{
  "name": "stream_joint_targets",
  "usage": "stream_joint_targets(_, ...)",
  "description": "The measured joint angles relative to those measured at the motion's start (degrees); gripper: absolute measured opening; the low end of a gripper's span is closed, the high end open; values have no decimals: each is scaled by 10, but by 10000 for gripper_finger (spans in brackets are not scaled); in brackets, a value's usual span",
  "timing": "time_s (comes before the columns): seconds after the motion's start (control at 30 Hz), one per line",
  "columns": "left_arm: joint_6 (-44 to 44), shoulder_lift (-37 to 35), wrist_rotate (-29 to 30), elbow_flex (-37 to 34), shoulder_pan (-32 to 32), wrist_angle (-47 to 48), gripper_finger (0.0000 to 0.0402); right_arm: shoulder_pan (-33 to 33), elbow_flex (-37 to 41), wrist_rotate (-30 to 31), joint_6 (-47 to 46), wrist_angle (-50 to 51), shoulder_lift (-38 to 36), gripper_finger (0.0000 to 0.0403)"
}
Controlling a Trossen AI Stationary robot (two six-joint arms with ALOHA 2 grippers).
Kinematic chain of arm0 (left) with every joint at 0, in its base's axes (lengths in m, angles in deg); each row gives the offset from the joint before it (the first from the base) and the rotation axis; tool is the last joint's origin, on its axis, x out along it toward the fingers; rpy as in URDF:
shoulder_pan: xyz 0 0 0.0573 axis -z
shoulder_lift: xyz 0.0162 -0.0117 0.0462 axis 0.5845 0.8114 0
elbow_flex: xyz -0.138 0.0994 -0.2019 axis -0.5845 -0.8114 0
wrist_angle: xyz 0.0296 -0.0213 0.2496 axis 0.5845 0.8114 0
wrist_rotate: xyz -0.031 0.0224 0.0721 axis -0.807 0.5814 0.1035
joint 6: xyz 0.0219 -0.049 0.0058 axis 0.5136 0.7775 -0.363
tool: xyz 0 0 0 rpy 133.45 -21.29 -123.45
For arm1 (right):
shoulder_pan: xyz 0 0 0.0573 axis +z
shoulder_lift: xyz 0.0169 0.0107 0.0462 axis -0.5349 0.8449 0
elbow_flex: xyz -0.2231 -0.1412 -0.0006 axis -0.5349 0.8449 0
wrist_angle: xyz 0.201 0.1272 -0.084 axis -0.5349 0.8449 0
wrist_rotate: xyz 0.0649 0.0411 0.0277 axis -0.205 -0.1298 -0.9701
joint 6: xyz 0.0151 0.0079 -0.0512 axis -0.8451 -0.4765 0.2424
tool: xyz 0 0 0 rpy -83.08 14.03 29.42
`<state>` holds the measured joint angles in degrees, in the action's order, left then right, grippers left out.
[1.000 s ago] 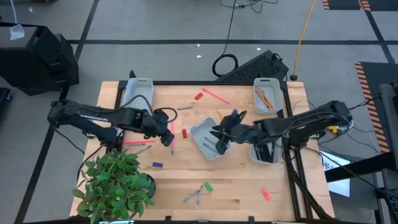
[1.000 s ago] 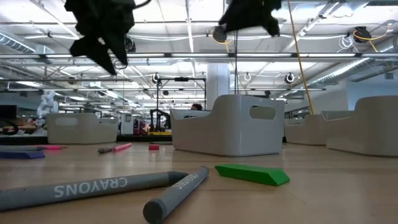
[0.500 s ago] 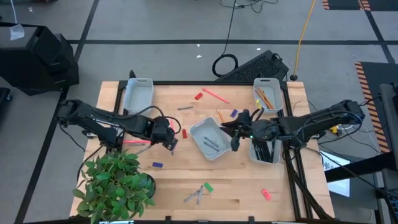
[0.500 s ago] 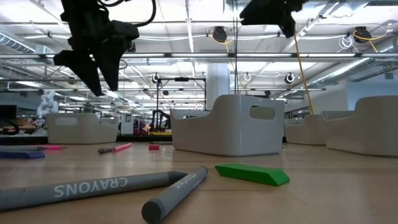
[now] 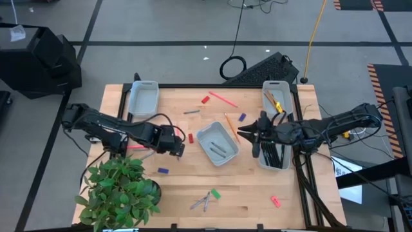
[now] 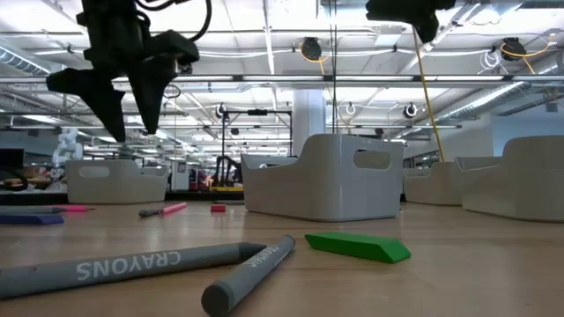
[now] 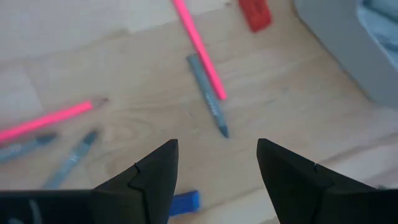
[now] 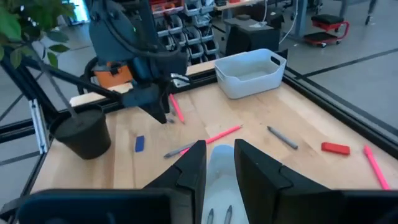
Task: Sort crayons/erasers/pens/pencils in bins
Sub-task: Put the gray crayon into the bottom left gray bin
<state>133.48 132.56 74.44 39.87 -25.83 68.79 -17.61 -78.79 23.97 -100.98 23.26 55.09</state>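
Wooden table (image 5: pixel 257 193), items scattered. Far left back: one empty bin (image 5: pixel 143 98). Potted plant (image 5: pixel 119 190) at the front-left corner. Left gripper (image 5: pixel 175 147) hangs over the left-centre of the table, fingers (image 7: pixel 152 177) spread wide, nothing between them; in its wrist view a grey crayon (image 7: pixel 208 103) lies right beside a pink pencil (image 7: pixel 199 38), with a red eraser (image 7: pixel 255 14) just past them. Another pink pencil (image 5: pixel 137 146) and grey sticks lie by the arm; a blue eraser (image 5: pixel 163 171) sits on the wood nearer the front edge. Front centre: grey crayons (image 5: pixel 205 201) touching each other, green eraser (image 5: pixel 215 193) just beside them. Middle bin (image 5: pixel 217 143) sits tilted, holding a few grey crayons. Behind it: a red eraser (image 5: pixel 205 100), pink pencil (image 5: pixel 223 98), orange pencil (image 5: pixel 230 124), purple eraser (image 5: pixel 243 117). Right gripper (image 5: pixel 255 138) hovers between the middle bin and the right front bin (image 5: pixel 275 156), which holds black pens; fingers (image 8: pixel 189 171) slightly apart, empty. Right back bin (image 5: pixel 277 96) holds orange pencils. Pink eraser (image 5: pixel 275 202) lies front right.
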Motion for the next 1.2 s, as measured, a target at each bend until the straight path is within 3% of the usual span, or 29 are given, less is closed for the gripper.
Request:
stream_joint_targets(0.33,41,98,-11,0,14,-79,223,16,26,-7,-11,-28,-2,75)
stream_joint_targets(0.6,98,176,-19,-1,-12,-86,219,14,26,-15,30,-76,-3,75)
stream_joint_targets(0.73,118,188,-26,2,-20,-105,180,14,26,-15,32,-77,-3,75)
stream_joint_targets(1.03,159,192,-45,1,-17,-85,29,14,26,-13,33,-78,-3,75)
stream_joint_targets(1.1,159,192,-51,2,-17,-80,14,14,26,-12,35,-77,-3,75)
stream_joint_targets(1.2,159,193,-68,2,-17,-58,24,14,26,-12,35,-78,-3,75)
